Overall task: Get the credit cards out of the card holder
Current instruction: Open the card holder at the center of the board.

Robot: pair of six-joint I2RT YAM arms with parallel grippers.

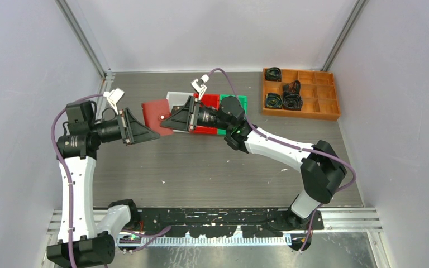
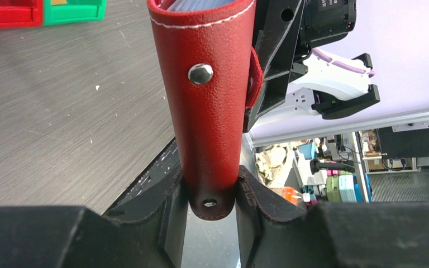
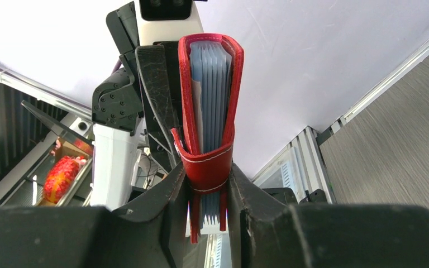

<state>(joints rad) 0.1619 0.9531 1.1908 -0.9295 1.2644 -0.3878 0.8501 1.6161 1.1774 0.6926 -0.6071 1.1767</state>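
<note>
Opening step: left gripper (image 2: 209, 198) is about to clamp 1 end of the folded card holder (image 1: 157, 116) mid-air, right gripper clamps the other; next move, I judge, must spread it to expose the sleeves (image 3: 209, 95).

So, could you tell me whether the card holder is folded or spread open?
Folded: the card holder has its red cover wrapped round the sleeves.
</note>
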